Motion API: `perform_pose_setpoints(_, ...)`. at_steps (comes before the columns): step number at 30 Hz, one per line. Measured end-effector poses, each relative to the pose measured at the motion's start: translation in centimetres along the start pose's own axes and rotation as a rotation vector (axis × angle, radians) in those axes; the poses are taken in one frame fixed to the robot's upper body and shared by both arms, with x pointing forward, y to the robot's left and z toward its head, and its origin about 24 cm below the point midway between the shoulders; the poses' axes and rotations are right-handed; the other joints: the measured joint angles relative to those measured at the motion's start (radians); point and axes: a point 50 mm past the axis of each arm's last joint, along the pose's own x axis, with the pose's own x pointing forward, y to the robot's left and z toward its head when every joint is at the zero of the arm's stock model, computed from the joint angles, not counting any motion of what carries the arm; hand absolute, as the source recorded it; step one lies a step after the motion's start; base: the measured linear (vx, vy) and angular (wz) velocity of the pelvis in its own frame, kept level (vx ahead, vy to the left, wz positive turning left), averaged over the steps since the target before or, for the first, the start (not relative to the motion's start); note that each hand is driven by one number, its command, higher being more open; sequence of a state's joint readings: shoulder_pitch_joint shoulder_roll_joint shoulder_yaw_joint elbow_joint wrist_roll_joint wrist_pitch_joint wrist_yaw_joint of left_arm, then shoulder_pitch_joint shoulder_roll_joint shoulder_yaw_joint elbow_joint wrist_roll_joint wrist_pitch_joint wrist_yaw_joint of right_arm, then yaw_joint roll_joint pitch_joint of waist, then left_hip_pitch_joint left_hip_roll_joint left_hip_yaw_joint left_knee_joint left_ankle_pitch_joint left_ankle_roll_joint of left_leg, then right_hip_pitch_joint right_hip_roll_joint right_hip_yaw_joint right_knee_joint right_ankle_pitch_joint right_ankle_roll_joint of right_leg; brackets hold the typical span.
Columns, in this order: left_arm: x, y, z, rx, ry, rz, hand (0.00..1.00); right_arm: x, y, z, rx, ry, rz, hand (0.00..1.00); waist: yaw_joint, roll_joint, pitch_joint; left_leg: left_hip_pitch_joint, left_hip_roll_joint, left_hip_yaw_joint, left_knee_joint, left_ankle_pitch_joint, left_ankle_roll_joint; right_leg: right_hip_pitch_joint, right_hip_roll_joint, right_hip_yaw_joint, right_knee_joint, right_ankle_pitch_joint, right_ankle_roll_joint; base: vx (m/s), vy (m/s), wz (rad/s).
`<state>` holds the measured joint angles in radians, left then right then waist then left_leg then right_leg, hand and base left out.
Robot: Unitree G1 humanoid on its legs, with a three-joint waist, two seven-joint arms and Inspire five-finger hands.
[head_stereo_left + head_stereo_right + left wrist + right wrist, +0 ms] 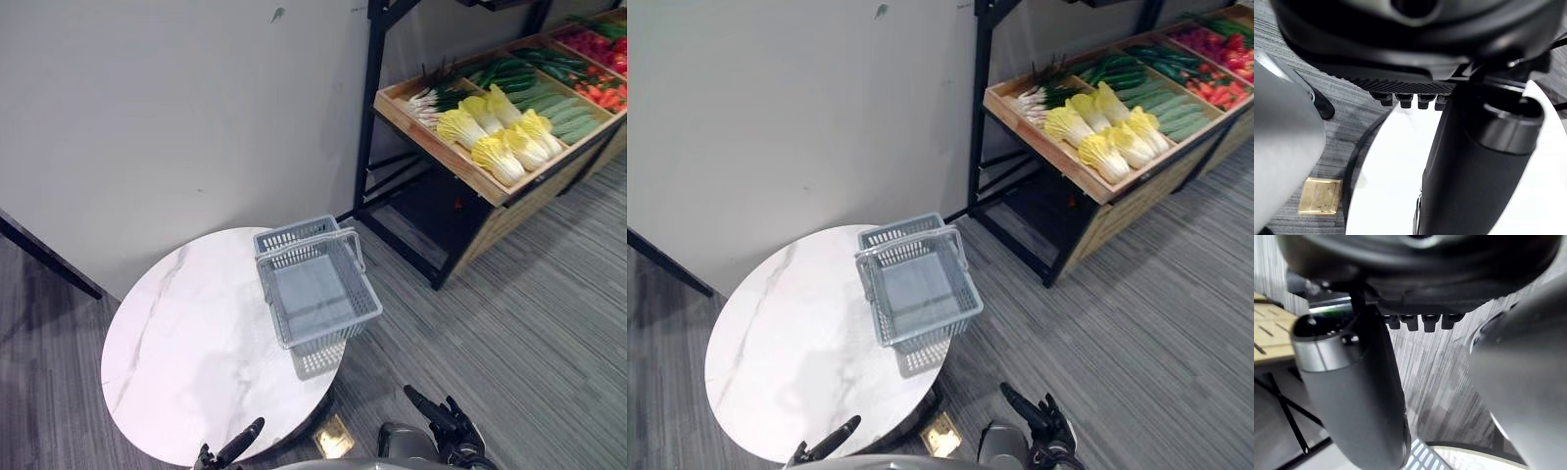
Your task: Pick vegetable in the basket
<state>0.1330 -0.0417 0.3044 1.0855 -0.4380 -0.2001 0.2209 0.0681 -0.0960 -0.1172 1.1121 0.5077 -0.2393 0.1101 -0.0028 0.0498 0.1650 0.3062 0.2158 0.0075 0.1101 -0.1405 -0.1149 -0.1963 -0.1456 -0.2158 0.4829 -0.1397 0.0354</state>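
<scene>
fingers of the left hand lie straight and loose with nothing in them, at the near rim of the round white marble table. the right hand hangs over the grey carpet to the right of the table, its fingers likewise straight and holding nothing. from the left wrist the dark thumb stands large before the white table top, and a small brass floor plate lies on the carpet just beside the table's edge; the head views place that plate between the two hands. farther on, a grey plastic basket sits on the far right part of the table, its right corner reaching past the rim, its handle raised in an arch over it and its bare floor showing. beyond it, well apart from both hands, a wooden display rack on a black metal frame holds the vegetables: yellow-white cabbages in the nearest bay, white-stemmed onions behind them, then dark cucumbers, pale green gourds and red produce. the right wrist view gives the frame's cross-braces and the rack's pale wood from low down. a plain wall stands behind the table.
</scene>
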Motion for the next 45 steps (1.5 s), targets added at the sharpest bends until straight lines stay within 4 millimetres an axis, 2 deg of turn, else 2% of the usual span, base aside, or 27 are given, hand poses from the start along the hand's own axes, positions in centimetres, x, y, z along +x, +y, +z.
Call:
perform_pose_setpoints(1, 0.0, -0.2, 0.1, -0.005, -0.009, -0.004, 1.0, 0.1, 0.2, 0.0, -0.043, 0.015, 0.018, 1.0, 0.002, -0.002, -0.001, 0.001, 0.013, -0.001, 0.001, 0.057, -0.001, 0.041, 0.008, -0.023, -0.028, -0.001, -0.001, 0.34, -0.297, 0.49)
perform_pose_setpoints(3, 0.0, -0.1, 0.1, -0.006, -0.01, -0.001, 1.0, 0.1, 0.4, -0.1, -0.064, 0.029, 0.026, 1.0, 0.003, -0.006, -0.007, -0.001, 0.025, 0.0, 0.007, 0.098, -0.002, 0.086, 0.017, -0.043, -0.071, -0.001, -0.001, 0.28, -0.265, 0.42)
perform_pose_setpoints(5, 0.0, 0.0, 0.1, -0.005, -0.011, 0.013, 1.0, 0.2, 0.6, -0.3, -0.076, 0.042, 0.035, 1.0, 0.008, -0.005, -0.015, -0.018, 0.032, 0.002, 0.054, 0.119, -0.01, 0.137, 0.032, -0.061, -0.136, -0.001, -0.001, 0.24, -0.215, 0.27)
perform_pose_setpoints(6, 0.0, 0.1, 0.2, -0.003, -0.014, 0.018, 1.0, 0.1, 0.7, -0.5, -0.087, 0.05, 0.041, 1.0, 0.016, -0.012, -0.022, -0.049, 0.032, 0.007, 0.11, 0.122, -0.014, 0.161, 0.036, -0.067, -0.178, 0.0, -0.001, 0.2, -0.14, 0.15)
perform_pose_setpoints(8, 0.2, 0.5, 0.6, 0.01, -0.025, 0.024, 1.0, 0.0, 0.9, -0.9, -0.083, 0.074, 0.043, 1.0, 0.026, -0.028, -0.03, -0.1, 0.031, 0.017, 0.208, 0.146, -0.054, 0.211, 0.025, -0.089, -0.237, 0.009, -0.003, 0.17, -0.084, 0.31)
perform_pose_setpoints(9, 0.3, 0.9, 1.0, 0.027, -0.035, 0.029, 1.0, -0.1, 1.0, -1.5, -0.074, 0.091, 0.037, 1.0, 0.027, -0.052, -0.026, -0.122, 0.039, 0.058, 0.252, 0.098, -0.085, 0.249, 0.009, -0.115, -0.268, 0.013, -0.006, 0.13, -0.004, 0.72)
perform_pose_setpoints(10, 0.4, 0.9, 1.3, 0.041, -0.045, 0.024, 1.0, -0.2, 0.9, -1.9, -0.066, 0.107, 0.024, 1.0, 0.024, -0.06, -0.025, -0.148, 0.045, 0.134, 0.241, -0.008, -0.106, 0.279, -0.005, -0.145, -0.282, 0.013, -0.006, 0.11, 0.057, 0.86)
perform_pose_setpoints(11, 0.5, 0.9, 1.5, 0.057, -0.053, 0.017, 1.0, -0.3, 0.8, -2.0, -0.059, 0.111, 0.015, 1.0, 0.023, -0.061, -0.024, -0.163, 0.045, 0.174, 0.216, -0.032, -0.097, 0.29, -0.012, -0.162, -0.285, 0.015, -0.003, 0.06, 0.171, 1.04)
perform_pose_setpoints(12, 0.5, 0.5, 1.7, 0.075, -0.06, 0.001, 1.0, -0.3, 0.5, -2.0, -0.043, 0.111, -0.006, 1.0, 0.021, -0.058, -0.025, -0.193, 0.034, 0.26, 0.126, 0.005, -0.052, 0.307, -0.024, -0.201, -0.286, 0.022, 0.009, 0.04, 0.266, 1.08)
perform_pose_setpoints(13, 0.4, 0.2, 1.4, 0.09, -0.055, -0.011, 1.0, -0.4, 0.2, -2.1, -0.027, 0.111, -0.023, 1.0, 0.022, -0.05, -0.035, -0.215, 0.023, 0.331, 0.089, 0.074, -0.014, 0.318, -0.026, -0.229, -0.296, 0.025, 0.026, 0.04, 0.234, 1.03)
perform_pose_setpoints(14, 0.4, 0.4, 1.5, 0.097, -0.058, -0.006, 1.0, -0.5, 0.0, -2.3, -0.024, 0.115, -0.032, 1.0, 0.022, -0.049, -0.042, -0.214, 0.007, 0.332, 0.064, 0.077, -0.014, 0.318, -0.029, -0.233, -0.307, 0.024, 0.041, 0.07, 0.207, 0.81)
perform_pose_setpoints(15, 0.5, 0.8, 1.8, 0.109, -0.067, 0.009, 1.0, -0.5, 0.6, -2.4, -0.019, 0.113, -0.02, 1.0, 0.027, -0.065, -0.048, -0.209, -0.017, 0.327, 0.014, 0.077, -0.014, 0.318, -0.037, -0.224, -0.336, 0.024, 0.053, 0.06, 0.123, 0.47)
perform_pose_setpoints(17, 0.7, 1.2, 2.3, 0.122, -0.076, 0.031, 1.0, -0.3, 1.3, -2.3, 0.007, 0.098, -0.007, 1.0, 0.029, -0.079, -0.048, -0.213, -0.044, 0.313, -0.027, 0.081, -0.016, 0.322, -0.047, -0.225, -0.379, 0.043, 0.081, 0.04, 0.134, 0.27)
perform_pose_setpoints(20, 0.8, 1.7, 2.3, 0.154, -0.076, 0.048, 1.0, -0.3, 1.2, -2.1, 0.06, 0.074, -0.031, 1.0, 0.03, -0.074, -0.045, -0.201, -0.074, 0.321, -0.036, 0.088, -0.006, 0.34, -0.064, -0.218, -0.406, 0.06, 0.097, 0.0, 0.084, -0.02)
perform_pose_setpoints(24, 0.6, 1.4, 1.7, 0.171, -0.06, 0.035, 1.0, -0.4, 0.5, -1.9, 0.056, 0.063, -0.065, 1.0, 0.028, -0.047, -0.042, -0.18, -0.071, 0.338, -0.082, 0.107, -0.009, 0.336, -0.054, -0.206, -0.409, 0.064, 0.095, -0.03, -0.003, -0.09)
perform_pose_setpoints(28, 0.5, 1.7, 0.8, 0.178, -0.024, 0.039, 1.0, -0.8, -0.9, -2.5, 0.066, 0.08, -0.169, 1.0, 0.028, -0.032, -0.046, -0.15, -0.06, 0.345, -0.147, 0.137, -0.022, 0.336, -0.029, -0.201, -0.421, 0.07, 0.087, -0.03, -0.035, -0.05)
perform_pose_setpoints(35, 0.6, 2.5, 1.0, 0.221, -0.015, 0.037, 1.0, -1.2, -2.3, -2.5, 0.099, 0.086, -0.333, 1.0, 0.029, -0.043, -0.046, -0.121, -0.063, 0.372, -0.193, 0.147, -0.028, 0.337, -0.021, -0.18, -0.433, 0.079, 0.086, -0.02, -0.001, -0.11)
perform_pose_setpoints(38, 0.7, 2.8, 1.2, 0.223, -0.016, 0.039, 1.0, -1.1, -3.7, -0.5, 0.167, 0.001, -0.432, 1.0, 0.029, -0.052, -0.049, -0.117, -0.07, 0.387, -0.197, 0.147, -0.028, 0.33, -0.028, -0.164, -0.433, 0.086, 0.087, -0.02, 0.016, -0.14)
perform_pose_setpoints(40, 0.8, 3.0, 1.4, 0.228, -0.02, 0.043, 1.0, -0.9, -4.7, 1.9, 0.174, -0.091, -0.476, 1.0, 0.029, -0.061, -0.053, -0.12, -0.073, 0.395, -0.197, 0.147, -0.028, 0.315, -0.03, -0.154, -0.432, 0.091, 0.086, -0.01, 0.007, -0.13)
perform_pose_setpoints(43, 0.8, 3.3, 1.4, 0.236, -0.024, 0.047, 1.0, -1.1, -5.9, 7.9, 0.088, -0.331, -0.514, 1.0, 0.023, -0.067, -0.054, -0.126, -0.075, 0.399, -0.198, 0.148, -0.028, 0.309, -0.032, -0.147, -0.43, 0.095, 0.083, -0.04, -0.006, -0.06)
perform_pose_setpoints(45, 0.7, 3.3, 1.4, 0.253, -0.033, 0.036, 1.0, -1.9, -4.8, 13.4, -0.047, -0.55, -0.463, 1.0, 0.017, -0.066, -0.062, -0.146, -0.075, 0.404, -0.2, 0.15, -0.024, 0.282, -0.032, -0.139, -0.426, 0.098, 0.085, -0.07, -0.012, -0.09)
